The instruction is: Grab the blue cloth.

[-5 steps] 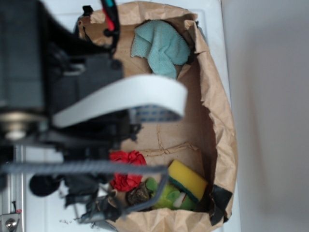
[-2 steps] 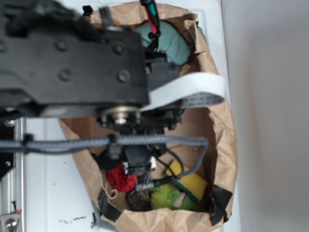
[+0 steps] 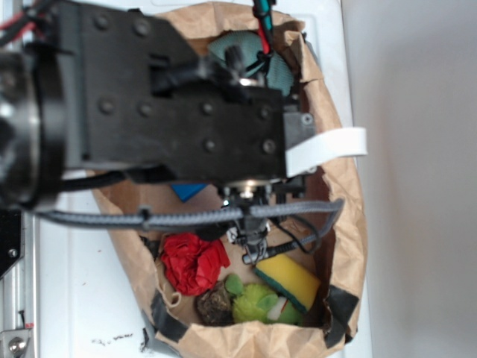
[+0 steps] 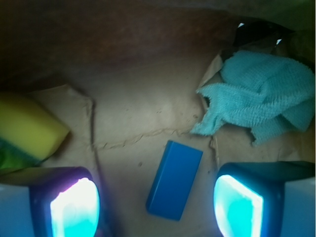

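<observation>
arm has swung over the paper bag (image 3: 343, 224) since a second ago, gripper (image 4: 157, 206) spread wide and empty above the blue block (image 4: 174, 179), blue cloth (image 4: 264, 101) up-right of it, ungrabbed.

Black arm (image 3: 149, 104) filling the upper left and centre of the exterior frame, wrist pointed downward, gripper (image 4: 155, 207) with jaws spread wide and empty, glowing fingertips (image 4: 74, 207) in the lower corners of the wrist frame
</observation>
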Available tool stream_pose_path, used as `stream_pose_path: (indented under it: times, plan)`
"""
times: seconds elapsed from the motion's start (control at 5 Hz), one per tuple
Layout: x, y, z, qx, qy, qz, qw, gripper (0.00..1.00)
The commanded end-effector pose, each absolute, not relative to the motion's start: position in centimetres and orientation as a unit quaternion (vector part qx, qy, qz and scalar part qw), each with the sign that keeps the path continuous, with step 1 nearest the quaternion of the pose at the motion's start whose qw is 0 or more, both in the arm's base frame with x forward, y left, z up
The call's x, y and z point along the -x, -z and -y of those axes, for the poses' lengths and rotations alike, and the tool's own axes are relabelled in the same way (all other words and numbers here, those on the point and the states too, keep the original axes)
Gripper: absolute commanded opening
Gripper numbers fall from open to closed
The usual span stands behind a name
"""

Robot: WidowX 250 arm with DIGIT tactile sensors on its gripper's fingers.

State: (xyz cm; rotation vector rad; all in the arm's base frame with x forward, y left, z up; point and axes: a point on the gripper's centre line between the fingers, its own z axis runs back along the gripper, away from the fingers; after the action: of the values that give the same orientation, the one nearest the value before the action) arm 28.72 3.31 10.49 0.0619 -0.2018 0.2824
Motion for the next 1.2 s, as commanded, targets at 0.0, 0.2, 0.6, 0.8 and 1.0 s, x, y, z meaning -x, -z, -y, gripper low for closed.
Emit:
stream_pose_path:
  times: [0.0, 0.2, 0.6, 0.8, 1.0]
  plan:
    - [-28.53, -11.44, -5.42, -0.033, -0.324, 0.156, 0.933, 1.00]
    - [-28.53, -11.44, -5.42, -0.033, -0.324, 0.156, 0.933, 1.00]
    - [-28.53, -11.44, -5.42, -0.033, -0.324, 0.156, 0.933, 1.00]
    - [-28.53, -11.44, -5.42, -0.033, -0.324, 0.156, 0.933, 1.00]
    - [-28.52, -11.22, -5.72, -0.012, -0.373, 0.160, 0.914, 1.00]
